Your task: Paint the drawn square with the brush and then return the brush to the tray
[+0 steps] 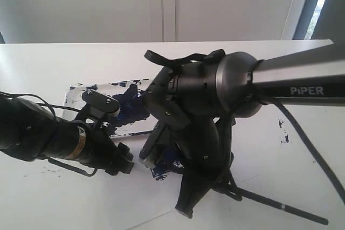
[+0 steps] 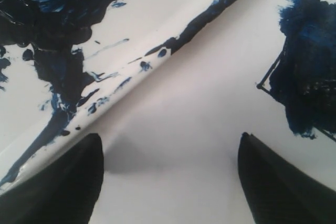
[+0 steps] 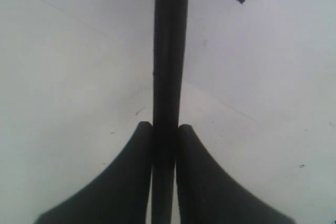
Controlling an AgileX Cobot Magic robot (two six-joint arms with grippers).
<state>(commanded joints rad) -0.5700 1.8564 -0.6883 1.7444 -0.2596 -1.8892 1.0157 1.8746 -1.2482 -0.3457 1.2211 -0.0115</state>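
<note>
Right gripper is clamped on the brush. Left gripper is spread wide, between the tray and the drawn square.

The left arm lies low, and the left gripper points down with its jaws wide apart. The right arm reaches across with its wrist bent downward, the right gripper clamped on the brush.
</note>
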